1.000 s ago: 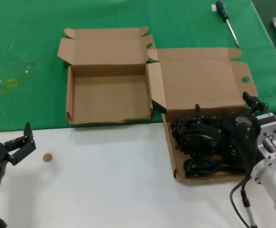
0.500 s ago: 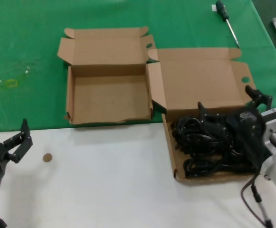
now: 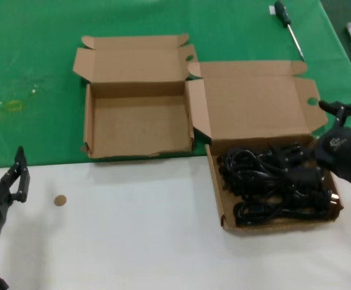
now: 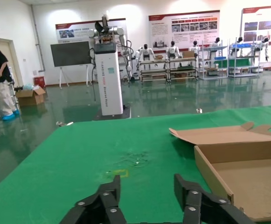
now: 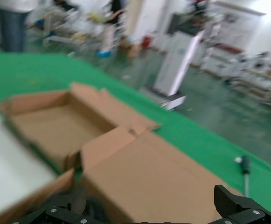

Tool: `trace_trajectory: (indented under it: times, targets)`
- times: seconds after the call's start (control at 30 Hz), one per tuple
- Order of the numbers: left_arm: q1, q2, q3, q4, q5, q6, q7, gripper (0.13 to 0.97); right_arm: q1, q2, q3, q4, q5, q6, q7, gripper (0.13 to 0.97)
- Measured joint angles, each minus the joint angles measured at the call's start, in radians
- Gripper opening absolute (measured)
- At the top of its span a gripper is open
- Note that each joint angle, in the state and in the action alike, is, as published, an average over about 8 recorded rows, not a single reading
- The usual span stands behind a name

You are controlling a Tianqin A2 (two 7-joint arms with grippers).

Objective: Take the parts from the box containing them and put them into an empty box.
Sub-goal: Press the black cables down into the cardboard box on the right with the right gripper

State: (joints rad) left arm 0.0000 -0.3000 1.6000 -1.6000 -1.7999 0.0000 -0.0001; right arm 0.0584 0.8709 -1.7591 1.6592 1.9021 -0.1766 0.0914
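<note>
The green cloth (image 3: pixel 36 54) covers the far half of the table and the white tabletop (image 3: pixel 133 241) the near half; only the cardboard box with the cables straddles the seam.

The empty box (image 3: pixel 139 124) sits left of centre, lid folded back, floor bare. Touching its right side is the wider box holding the parts (image 3: pixel 218 199), lid also open.

The black coiled cables (image 3: pixel 272 187) fill that tray in one tangled heap, loops overlapping, so no single bundle lies free.

My right gripper (image 3: pixel 344 130) hovers at the tray's far right corner, above the cables. Its fingers are spread and hold nothing.

My left gripper (image 4: pixel 147 198) waits at the near left edge of the table, well apart from both boxes, half closed and unloaded.

A small brown disc (image 3: pixel 60 200) lies on the white surface near it, and a screwdriver (image 3: pixel 288 25) lies on the cloth behind the boxes.

To do this step well, I judge I should come down on the rightmost coil, close across the thick of its loops rather than a stray plug, and lift slowly so neighbouring cables can slide off.
</note>
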Motion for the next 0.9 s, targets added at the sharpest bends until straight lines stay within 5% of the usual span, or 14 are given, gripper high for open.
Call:
trace_trajectory:
  times: [0.23,0.5,0.9]
  targets:
    - [0.000,0.000,0.000,0.000,0.000,0.000,0.000,0.379,0.015,0.094,0.052,-0.069,0.024,-0.268,-0.102,0.966]
    - [0.000,0.000,0.000,0.000,0.000,0.000,0.000,0.252,0.063,0.148,0.062,-0.175,0.017,-0.516,-0.267,0.966]
    - [0.000,0.000,0.000,0.000,0.000,0.000,0.000,0.170,0.136,0.136,0.033,-0.214,-0.046,-0.643,-0.368,0.959]
